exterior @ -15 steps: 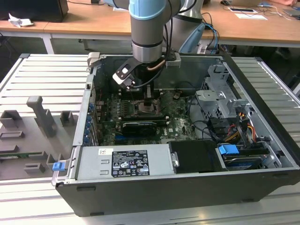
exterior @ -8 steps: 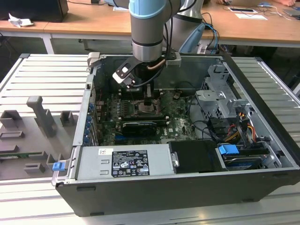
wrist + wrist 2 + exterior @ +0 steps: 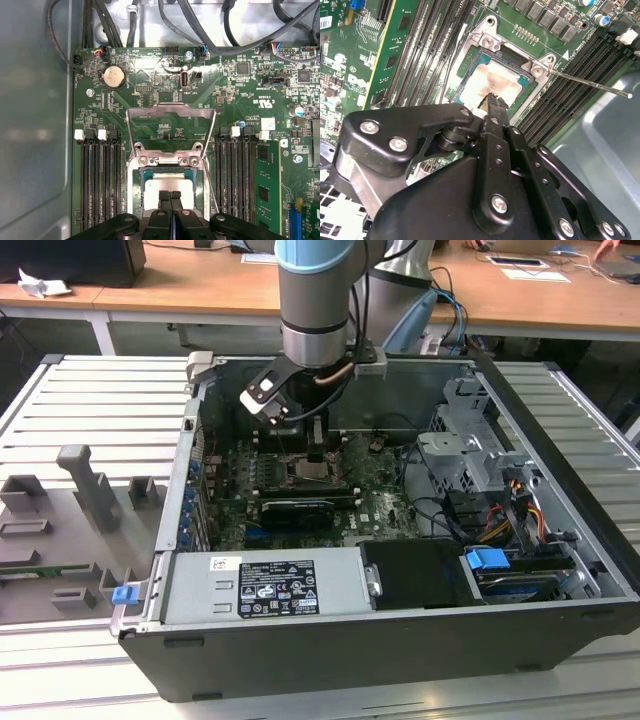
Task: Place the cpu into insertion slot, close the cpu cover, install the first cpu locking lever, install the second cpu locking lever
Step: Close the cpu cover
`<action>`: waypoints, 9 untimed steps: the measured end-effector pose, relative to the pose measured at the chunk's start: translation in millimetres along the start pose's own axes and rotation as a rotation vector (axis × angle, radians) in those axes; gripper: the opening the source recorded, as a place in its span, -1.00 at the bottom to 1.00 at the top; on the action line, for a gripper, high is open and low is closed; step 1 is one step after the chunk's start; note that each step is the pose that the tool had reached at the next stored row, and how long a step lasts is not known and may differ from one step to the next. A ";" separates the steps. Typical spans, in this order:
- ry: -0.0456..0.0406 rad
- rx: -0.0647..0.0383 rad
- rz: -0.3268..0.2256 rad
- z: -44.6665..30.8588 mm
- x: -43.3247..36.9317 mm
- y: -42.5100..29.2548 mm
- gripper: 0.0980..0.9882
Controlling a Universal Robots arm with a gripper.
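One cpu (image 3: 152,186) is sitting in the one insertion slot (image 3: 134,190), its pale top facing up. The gripper (image 3: 170,194) is hanging directly over it, its two fingers pressing together with nothing between them. One cpu cover (image 3: 131,130) is standing swung open beside the slot. Two thin locking levers are free. Two banks of memory slots (image 3: 100,185) are flanking the socket.
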State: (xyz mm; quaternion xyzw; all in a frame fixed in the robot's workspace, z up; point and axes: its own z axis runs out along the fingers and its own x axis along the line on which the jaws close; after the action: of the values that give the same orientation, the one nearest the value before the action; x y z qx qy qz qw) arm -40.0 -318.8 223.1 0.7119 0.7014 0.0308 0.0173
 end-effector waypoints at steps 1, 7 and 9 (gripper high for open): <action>-0.0006 0.000 0.000 -1.0 0.3 0.2 -0.98; -0.0031 0.000 0.000 -5.0 1.5 -0.1 -0.98; -0.0028 0.000 0.000 -6.1 1.6 0.2 -0.98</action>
State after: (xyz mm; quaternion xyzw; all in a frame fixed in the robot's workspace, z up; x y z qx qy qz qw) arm -40.2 -317.3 229.2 0.7118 0.7015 0.0299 0.0183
